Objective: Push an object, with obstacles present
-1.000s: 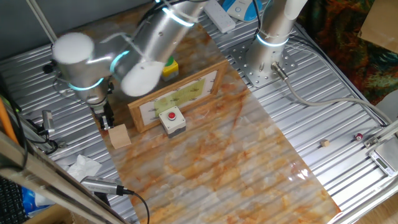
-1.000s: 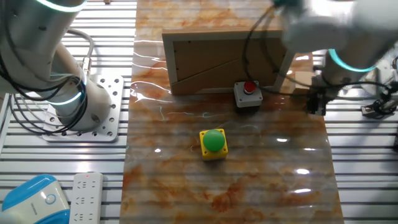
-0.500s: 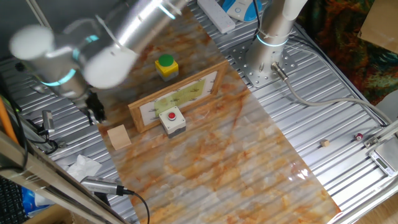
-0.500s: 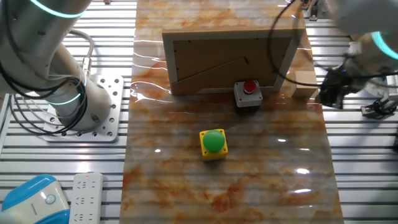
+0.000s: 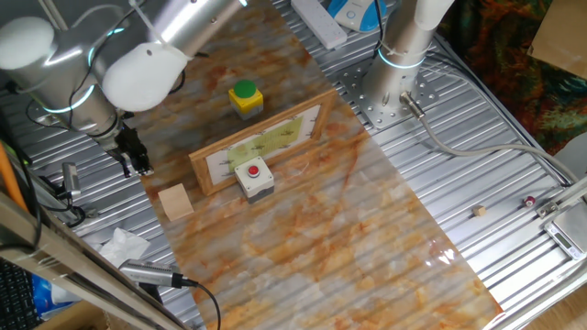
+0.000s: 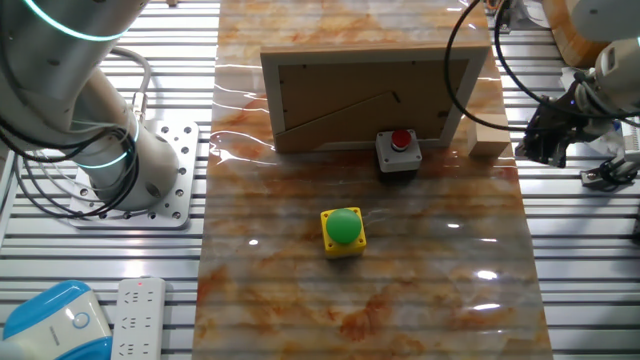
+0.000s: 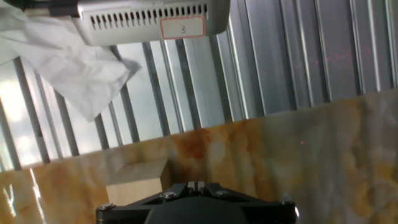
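Nearest the camera in one fixed view: crumpled white tissue [image 5: 122, 246] on the slatted metal table [image 5: 514, 229], just off the marbled mat [image 5: 348, 229].

Wooden cube [image 5: 175, 201] next, sitting at the mat's edge, close to the end of the wooden-framed panel [image 5: 261, 145] but apart from it. In the other fixed view the cube [image 6: 489, 139] sits at the mat's right margin, near the panel's [image 6: 365, 95] corner. Hand view shows the cube [image 7: 138, 184] low in frame, partly hidden by the gripper body.

Gripper [image 5: 138, 161] hangs over bare slats beside the mat, behind the cube and clear of it; nothing between the fingers. Other fixed view gives the gripper [image 6: 548, 145] off the mat's edge, just beside the cube, no contact seen. Finger gap: none; the gripper is closed, and the hand view shows the tips together.

Grey box with red button [image 5: 254, 178] stands against the panel's front, well along from the cube. Yellow box with green button [image 5: 245, 98] lies beyond the panel, on the far side.

Progress, as judged: at or near the end. Cube rests at the mat edge, untouched now. Left to do: nothing seen; the gripper has drawn back up and stays still, away from the cube.
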Controlling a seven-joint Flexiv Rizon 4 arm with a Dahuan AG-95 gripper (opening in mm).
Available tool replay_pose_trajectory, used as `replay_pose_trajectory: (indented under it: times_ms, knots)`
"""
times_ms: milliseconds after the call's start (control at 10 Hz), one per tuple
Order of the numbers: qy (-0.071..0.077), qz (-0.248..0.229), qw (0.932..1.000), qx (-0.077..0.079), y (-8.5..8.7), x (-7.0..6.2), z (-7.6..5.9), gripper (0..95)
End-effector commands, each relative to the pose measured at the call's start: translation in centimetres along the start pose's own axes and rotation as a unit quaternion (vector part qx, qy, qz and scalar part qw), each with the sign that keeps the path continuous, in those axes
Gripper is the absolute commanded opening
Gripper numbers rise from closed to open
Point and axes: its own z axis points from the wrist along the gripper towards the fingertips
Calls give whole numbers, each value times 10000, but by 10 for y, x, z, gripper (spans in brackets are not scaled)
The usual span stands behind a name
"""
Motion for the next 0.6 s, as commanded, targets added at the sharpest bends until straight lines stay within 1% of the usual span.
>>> replay_pose_trajectory:
  times_ms: [100, 600]
  knots:
    - [3, -30, 10000, 13, -1, 0, 0, 0]
    - [-8, -18, 10000, 30, -1, -1, 1, 0]
